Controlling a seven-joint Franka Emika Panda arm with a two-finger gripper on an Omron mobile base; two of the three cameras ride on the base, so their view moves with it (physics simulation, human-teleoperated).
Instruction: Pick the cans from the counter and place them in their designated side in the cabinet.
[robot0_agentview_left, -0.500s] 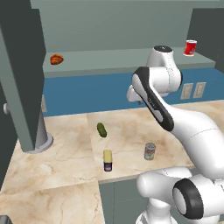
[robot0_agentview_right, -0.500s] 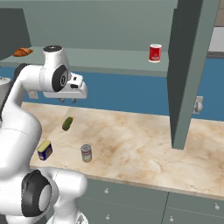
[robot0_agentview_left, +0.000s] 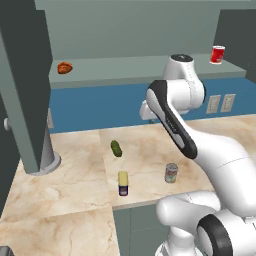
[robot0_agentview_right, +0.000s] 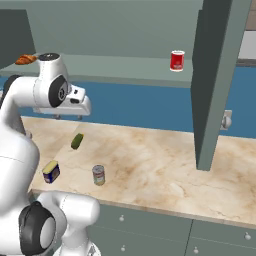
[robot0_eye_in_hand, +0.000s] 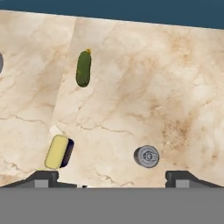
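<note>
While both cans stand upright on the beige marble counter (robot0_agentview_left: 70, 200), the yellow-topped can with the dark blue label (robot0_agentview_left: 123, 183) sits close to the counter's front edge, and the silver can with the green-and-red label (robot0_agentview_left: 171, 173) stands near it, well apart from touching. In the hand view the yellow-topped can (robot0_eye_in_hand: 58, 152) appears low at the left and the silver can (robot0_eye_in_hand: 146, 156) is seen from above, its round lid facing the camera. A green pickle (robot0_agentview_left: 116, 148) lies on its side farther back on the marble, apart from both cans. The gripper (robot0_eye_in_hand: 111, 179) hangs above the counter with its two dark fingertips (robot0_eye_in_hand: 41, 178) spread wide and nothing between them; the silver can lies inside the span of the fingers in that view, yet far below them. In the right base view the white hand (robot0_agentview_right: 70, 107) hovers in front of the blue wall, above the pickle (robot0_agentview_right: 77, 141). Higher up, the grey-green cabinet (robot0_agentview_left: 130, 67) stands open, its pale shelf carrying a red can with a white rim (robot0_agentview_left: 217, 54) at one end and an orange-brown croissant (robot0_agentview_left: 64, 67) at the other.
</note>
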